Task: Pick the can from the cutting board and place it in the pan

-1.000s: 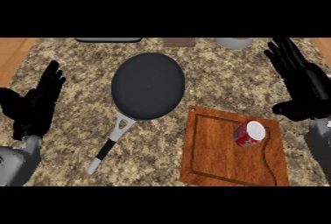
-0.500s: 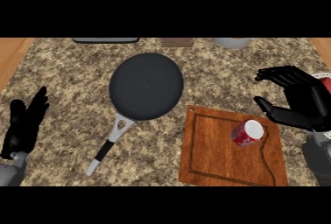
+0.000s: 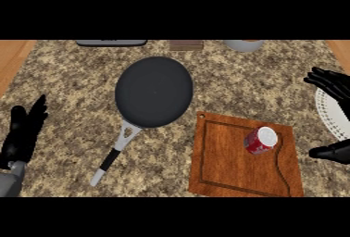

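At the 8 o'clock edge of the view you see the left robot hand (image 3: 21,134), and it has sunk lower than a moment before; its fingers are straight and point up, it holds nothing and only rests beside the table (image 3: 68,83). The pan (image 3: 153,91) lies a little left of the centre, with its handle running toward 7 o'clock, and nothing is in it yet.

The cutting board (image 3: 236,171) is at 5 o'clock, and the can (image 3: 262,140) is on its upper right part, with the white end turned toward you. It has not moved.

The main change is at 3 o'clock. The right robot hand (image 3: 332,85) has pulled back to the right edge, farther from the can than half a second ago, and it now spreads wide: the fingers are high, the thumb is low near the board's right side, and a white plate (image 3: 331,115) shows between them. It is released and touches nothing, as far as I can see, because part of it is cut by the edge.

So you should count the pick as not begun; the can is not yet grasped.
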You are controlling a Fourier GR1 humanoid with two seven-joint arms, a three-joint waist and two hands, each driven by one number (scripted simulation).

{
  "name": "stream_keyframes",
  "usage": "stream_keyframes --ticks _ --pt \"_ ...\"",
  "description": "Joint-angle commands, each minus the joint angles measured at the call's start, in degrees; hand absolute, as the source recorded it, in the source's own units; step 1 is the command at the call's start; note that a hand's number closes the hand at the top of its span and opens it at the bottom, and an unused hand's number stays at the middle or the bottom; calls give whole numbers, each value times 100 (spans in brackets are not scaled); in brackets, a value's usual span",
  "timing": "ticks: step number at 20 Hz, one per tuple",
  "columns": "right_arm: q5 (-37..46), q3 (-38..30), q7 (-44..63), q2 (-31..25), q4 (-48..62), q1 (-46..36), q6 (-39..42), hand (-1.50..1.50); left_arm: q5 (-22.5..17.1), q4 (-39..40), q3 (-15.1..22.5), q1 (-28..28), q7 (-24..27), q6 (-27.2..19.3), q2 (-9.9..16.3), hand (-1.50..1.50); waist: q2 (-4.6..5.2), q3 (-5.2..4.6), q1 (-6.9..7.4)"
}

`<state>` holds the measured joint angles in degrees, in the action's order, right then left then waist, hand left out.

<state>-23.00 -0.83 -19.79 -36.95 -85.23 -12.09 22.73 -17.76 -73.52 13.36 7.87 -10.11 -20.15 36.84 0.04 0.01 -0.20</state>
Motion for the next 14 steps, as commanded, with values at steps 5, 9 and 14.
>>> stream_keyframes --ticks 5,9,14 --pt "1251 389 1214 -1522 -796 -624 378 -150 23 160 -67 -13 38 164 -2 0 -18 -23 53" --pt "1837 905 2060 -1761 -1492 -943 456 -150 148 204 96 91 -24 97 -257 0 -14 -22 31" --pt "2481 1652 2964 -1668 -1863 -1401 783 -150 108 373 -175 215 65 319 -95 0 -3 -13 84"
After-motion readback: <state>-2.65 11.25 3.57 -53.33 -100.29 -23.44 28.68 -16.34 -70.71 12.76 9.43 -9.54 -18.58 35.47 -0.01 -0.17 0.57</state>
